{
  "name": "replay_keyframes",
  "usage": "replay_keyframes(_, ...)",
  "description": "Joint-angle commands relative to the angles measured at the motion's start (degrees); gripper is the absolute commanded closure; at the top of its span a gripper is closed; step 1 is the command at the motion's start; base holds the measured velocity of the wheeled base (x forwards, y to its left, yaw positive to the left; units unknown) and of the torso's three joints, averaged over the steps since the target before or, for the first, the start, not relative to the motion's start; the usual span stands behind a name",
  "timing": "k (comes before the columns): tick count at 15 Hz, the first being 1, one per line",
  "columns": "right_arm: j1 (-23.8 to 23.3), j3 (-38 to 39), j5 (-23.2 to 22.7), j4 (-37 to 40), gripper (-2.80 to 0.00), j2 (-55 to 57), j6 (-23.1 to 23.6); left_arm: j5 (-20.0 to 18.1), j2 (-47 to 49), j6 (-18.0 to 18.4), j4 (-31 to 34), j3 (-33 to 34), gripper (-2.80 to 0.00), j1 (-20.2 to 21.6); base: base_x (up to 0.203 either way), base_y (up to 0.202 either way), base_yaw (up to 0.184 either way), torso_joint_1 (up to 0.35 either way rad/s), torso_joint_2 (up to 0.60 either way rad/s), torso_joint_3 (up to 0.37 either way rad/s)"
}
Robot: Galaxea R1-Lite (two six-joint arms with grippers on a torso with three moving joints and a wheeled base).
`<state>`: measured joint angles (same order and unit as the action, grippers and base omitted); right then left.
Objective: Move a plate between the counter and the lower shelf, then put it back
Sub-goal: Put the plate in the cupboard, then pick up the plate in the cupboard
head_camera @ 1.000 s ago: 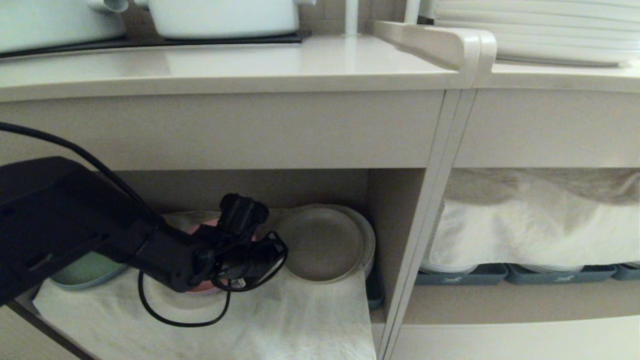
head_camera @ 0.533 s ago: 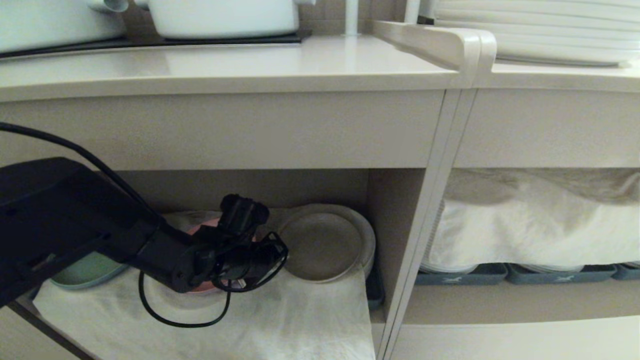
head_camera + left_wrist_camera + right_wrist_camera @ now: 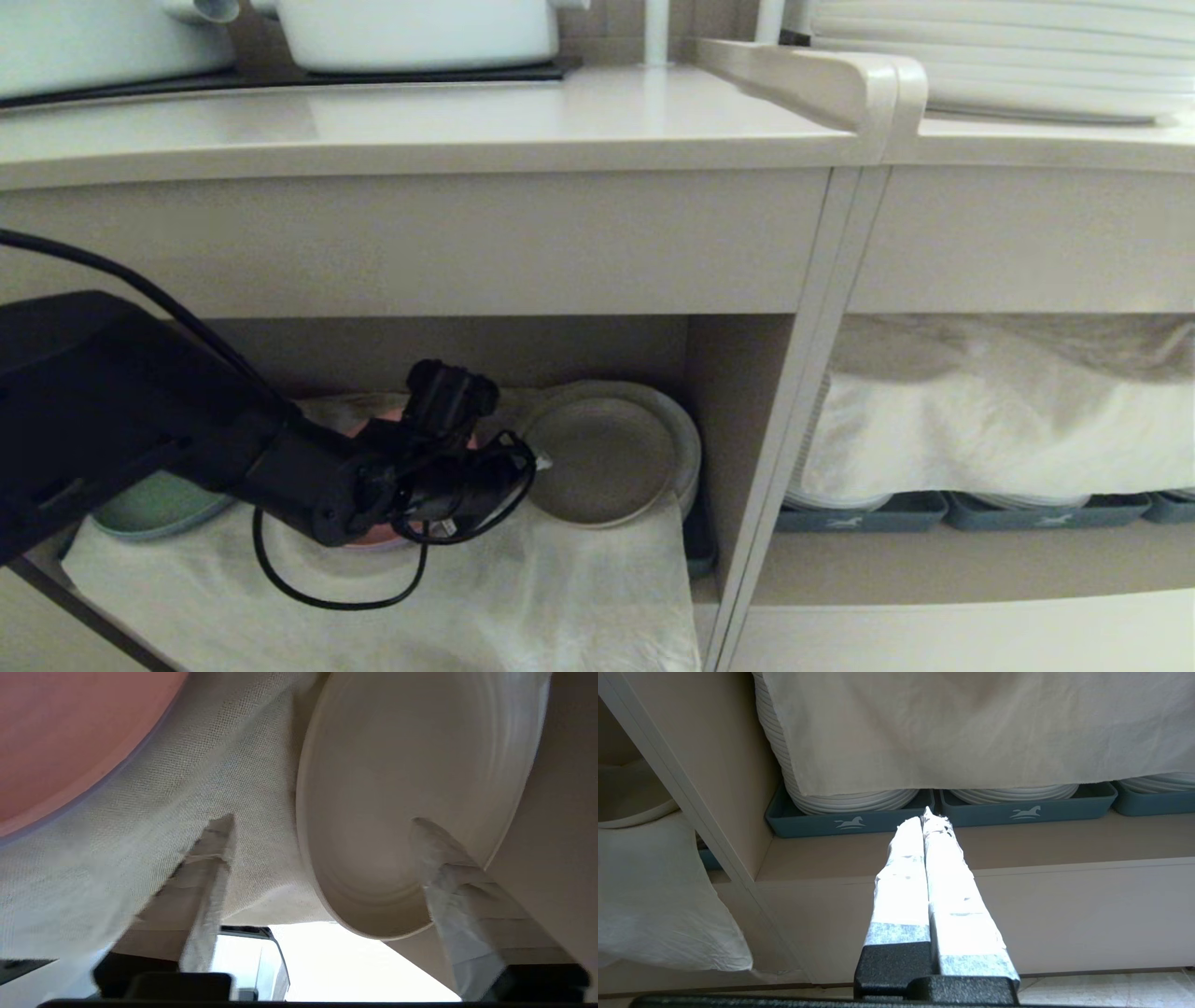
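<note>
The plate [image 3: 602, 457] lay in the lower shelf [image 3: 448, 355], on top of other pale plates at the right end of the recess, with the cloth [image 3: 560, 597] draped below it. The left hand [image 3: 322, 826] stood just short of it with its fingers [image 3: 215, 858] spread wide and holding nothing: one taped finger was over the cloth, the other in front of the plate's face, so the near rim sat between them but free of both. A pink plate [image 3: 65, 732] lay to the hand's other side. The right hand [image 3: 927, 816] hung pressed shut before the neighbouring bay, idle. Judging by this, the plate was resting on the shelf, not gripped; no such plate showed on the surface [image 3: 467, 121] above. Whether this was the halfway point or the final return could not be told.
</note>
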<state>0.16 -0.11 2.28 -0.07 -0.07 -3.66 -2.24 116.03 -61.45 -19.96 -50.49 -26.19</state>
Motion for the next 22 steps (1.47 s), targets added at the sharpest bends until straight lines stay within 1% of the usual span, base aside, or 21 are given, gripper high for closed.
replay_keyframes(1,0.02,0.01,0.01,-0.01,0.00,0.07,-0.03,0.13,-1.38,-0.34,0.13,0.29,-2.80,0.08,0.000,0.000,0.000,0.000,0.00,0.000)
replay_keyframes(4,0.02,-0.05,0.01,-0.01,0.00,0.07,-0.03,0.13,-2.89,-0.39,0.43,0.69,-2.80,0.04,0.000,0.000,0.000,0.000,0.00,0.000)
replay_keyframes(5,0.02,-0.06,0.01,-0.01,0.00,0.07,-0.03,0.13,-3.36,0.02,0.29,2.16,-2.80,0.02,0.000,0.000,0.000,0.000,0.00,0.000)
replay_keyframes(6,0.02,0.02,0.01,-0.01,0.00,0.07,-0.03,0.13,-3.90,1.44,0.14,3.58,-2.80,0.00,0.000,0.000,0.000,0.000,0.00,0.000)
replay_keyframes(7,0.02,0.00,0.01,-0.01,0.00,0.07,-0.03,0.13,-4.35,2.08,-0.07,5.26,-2.80,0.04,0.000,0.000,0.000,0.000,0.00,0.000)
replay_keyframes(10,0.02,0.02,0.01,-0.01,0.00,0.07,-0.03,0.13,-6.16,2.37,-0.26,7.97,-2.80,0.07,0.000,0.000,0.000,0.000,0.00,0.000)
replay_keyframes(16,0.02,0.02,0.01,-0.01,0.00,0.07,-0.03,0.20,-9.12,2.47,-0.25,10.18,-2.80,0.08,0.000,0.000,0.000,0.000,0.00,0.000)
replay_keyframes(17,0.02,0.02,0.01,-0.01,0.00,0.07,-0.03,0.51,-9.81,2.46,-0.26,10.54,-0.69,0.08,0.000,0.000,0.000,0.000,0.00,0.000)
replay_keyframes(18,0.02,0.02,0.01,-0.01,0.00,0.07,-0.03,0.80,-10.52,2.44,-0.26,11.30,0.00,0.08,0.000,0.000,0.000,0.000,0.00,0.000)
replay_keyframes(22,0.02,-0.03,0.01,-0.01,0.00,0.07,-0.03,1.07,-12.42,2.39,-0.21,13.13,0.00,0.08,0.000,0.000,0.000,0.000,0.00,0.000)
